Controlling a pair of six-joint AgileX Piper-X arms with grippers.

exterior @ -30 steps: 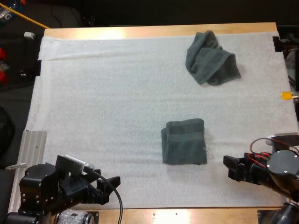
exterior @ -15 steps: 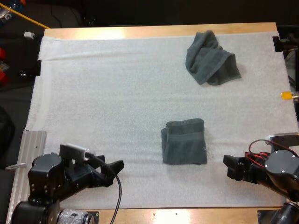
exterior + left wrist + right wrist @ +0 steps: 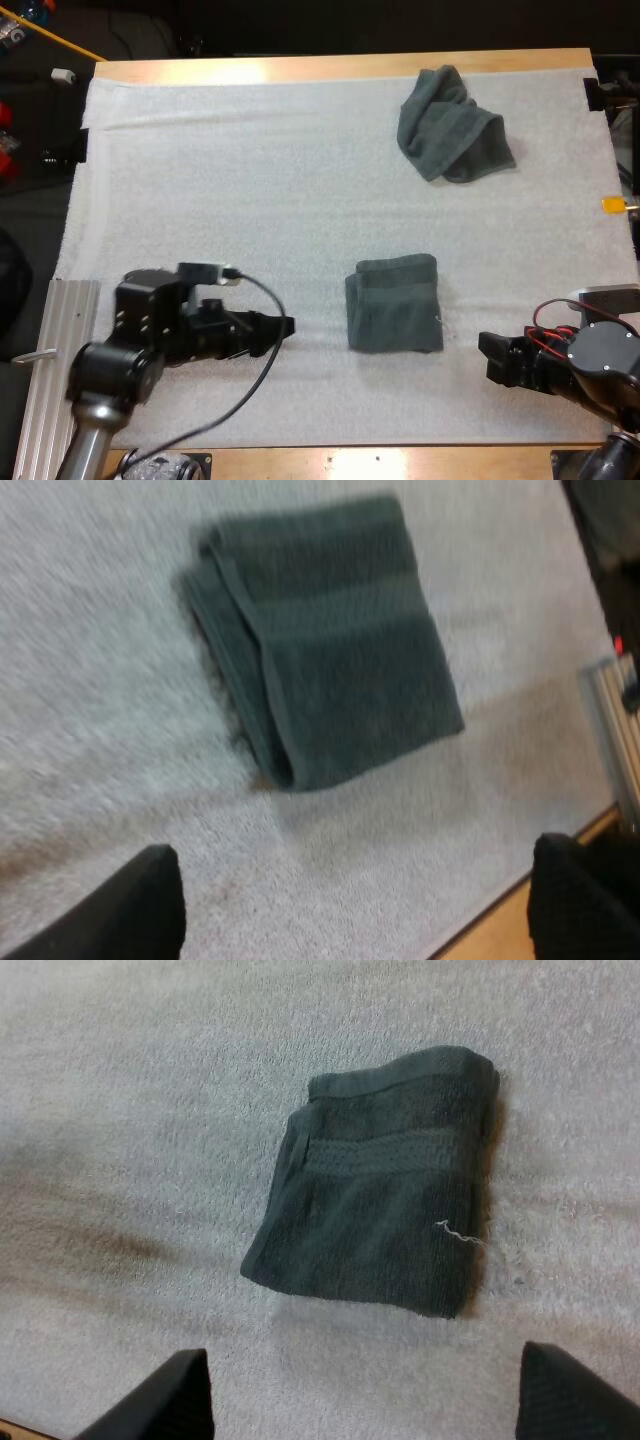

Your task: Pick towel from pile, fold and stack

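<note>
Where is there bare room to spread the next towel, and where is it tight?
Bare: the white mat left of the crumpled dark grey-green towel, and the band between it and the folded dark grey-green towel. Tight: the near strip, where that towel lies between both arms' open jaws.

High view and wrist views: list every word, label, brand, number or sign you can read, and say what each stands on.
None: no text, label or number can be read on the folded towel, the crumpled towel or the mat.
</note>
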